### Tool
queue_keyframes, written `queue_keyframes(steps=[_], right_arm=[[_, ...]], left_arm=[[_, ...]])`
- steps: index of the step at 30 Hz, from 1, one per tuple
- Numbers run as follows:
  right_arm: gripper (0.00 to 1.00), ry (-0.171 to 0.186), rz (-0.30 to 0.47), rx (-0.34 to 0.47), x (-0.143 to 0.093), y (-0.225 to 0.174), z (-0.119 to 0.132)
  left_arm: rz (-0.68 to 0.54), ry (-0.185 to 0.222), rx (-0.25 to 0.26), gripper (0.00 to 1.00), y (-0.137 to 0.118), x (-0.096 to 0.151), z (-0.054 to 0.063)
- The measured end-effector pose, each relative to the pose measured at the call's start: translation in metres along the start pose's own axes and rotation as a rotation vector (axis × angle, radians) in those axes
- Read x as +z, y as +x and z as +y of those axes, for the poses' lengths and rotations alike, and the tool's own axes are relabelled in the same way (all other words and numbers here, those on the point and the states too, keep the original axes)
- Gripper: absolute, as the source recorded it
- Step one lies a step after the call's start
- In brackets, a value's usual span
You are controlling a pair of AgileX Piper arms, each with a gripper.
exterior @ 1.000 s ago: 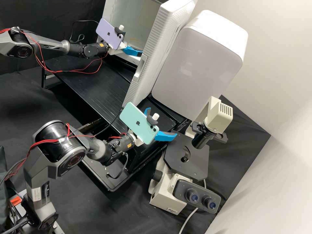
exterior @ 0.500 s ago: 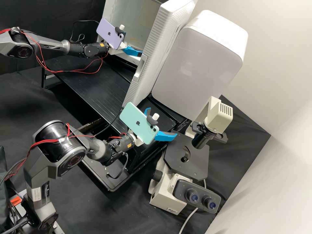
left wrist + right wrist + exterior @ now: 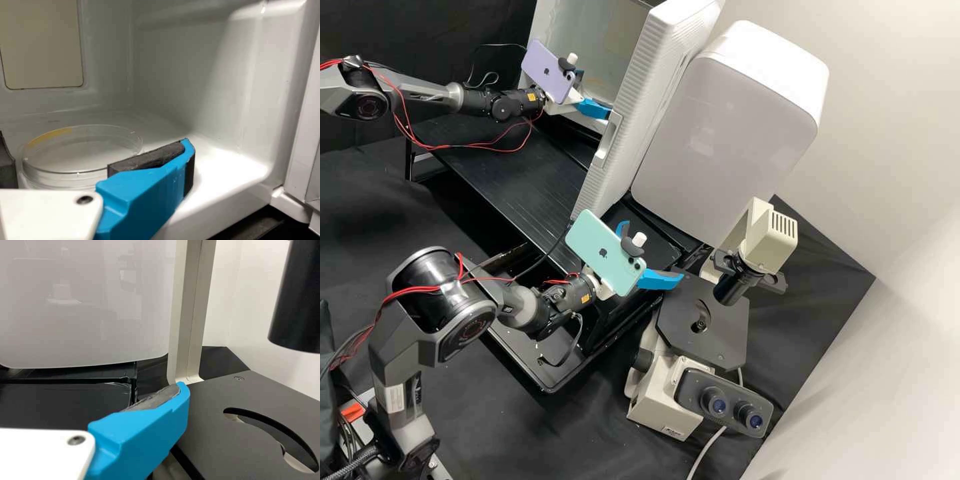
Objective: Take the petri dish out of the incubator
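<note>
Left gripper (image 3: 597, 109): at incubator (image 3: 600, 40) mouth, tip just inside. Jaws spread wide, not closed on anything.

Petri dish (image 3: 80, 155): flat on incubator floor, near front. It is clear, round and shallow, with yellowish streak along far rim. Near side partly hidden behind blue finger (image 3: 150, 180).

Incubator door (image 3: 733, 120): swung open.

Right gripper (image 3: 663, 279): outside incubator, below open door's lower edge, beside microscope (image 3: 693, 393). Jaw state cannot be told.
</note>
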Motion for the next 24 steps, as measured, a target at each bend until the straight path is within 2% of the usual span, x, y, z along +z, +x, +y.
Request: queue_keyframes(steps=[4, 7, 10, 15, 24], right_arm=[[1.00, 0.000, 0.000, 0.000, 0.0000, 0.0000, 0.0000], [1.00, 0.000, 0.000, 0.000, 0.0000, 0.0000, 0.0000], [1.00, 0.000, 0.000, 0.000, 0.0000, 0.0000, 0.0000], [1.00, 0.000, 0.000, 0.000, 0.0000, 0.0000, 0.0000], [1.00, 0.000, 0.000, 0.000, 0.0000, 0.0000, 0.0000]], left_arm=[[0.000, 0.003, -0.003, 0.00, 0.0006, 0.0005, -0.0021], [0.009, 0.020, -0.003, 0.00, 0.0009, -0.0004, -0.0023], [0.016, 0.012, -0.003, 0.00, 0.0008, 0.0010, -0.0022], [0.027, 0.026, -0.006, 0.00, 0.0012, -0.0002, -0.0031], [0.051, 0.024, -0.006, 0.00, 0.0011, -0.0014, -0.0030]])
